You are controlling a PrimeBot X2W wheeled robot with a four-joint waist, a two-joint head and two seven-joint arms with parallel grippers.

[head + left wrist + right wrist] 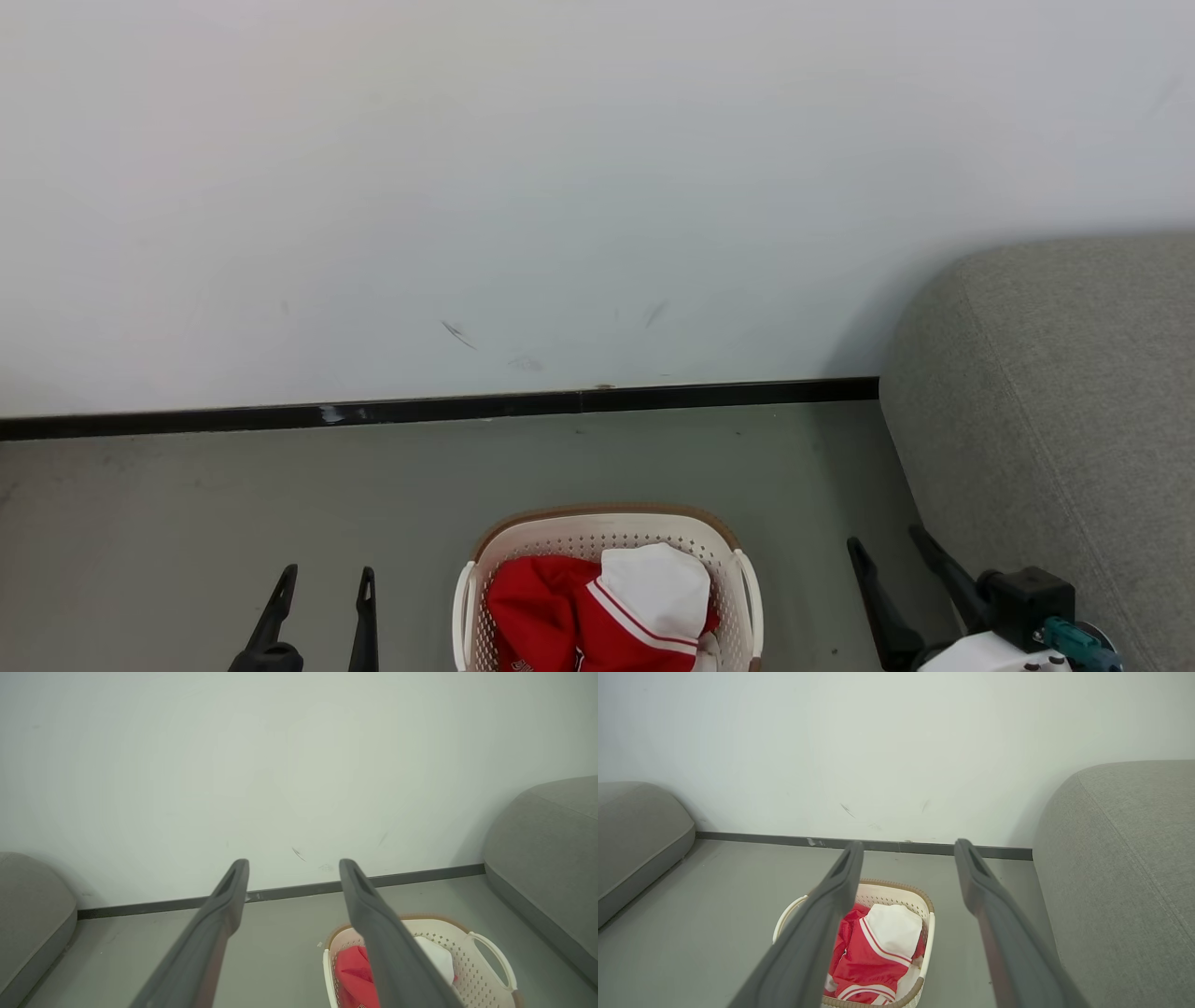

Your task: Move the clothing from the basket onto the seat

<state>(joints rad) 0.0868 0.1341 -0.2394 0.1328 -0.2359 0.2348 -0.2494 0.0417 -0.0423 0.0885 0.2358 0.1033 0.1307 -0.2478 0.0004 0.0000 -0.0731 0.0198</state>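
Observation:
A cream perforated basket with a brown rim stands on the grey floor at the bottom centre of the head view. Red and white clothing is heaped inside it, also seen as clothing in basket and clothing in basket. The grey seat rises at the right, close to the basket; seat, seat. My left gripper is open, left of the basket. On the basket's right, my right gripper is open beside the seat. Both hold nothing.
A white wall with a black skirting strip runs behind the basket. A second grey upholstered piece sits at the left, also visible as grey piece. Grey floor lies between it and the basket.

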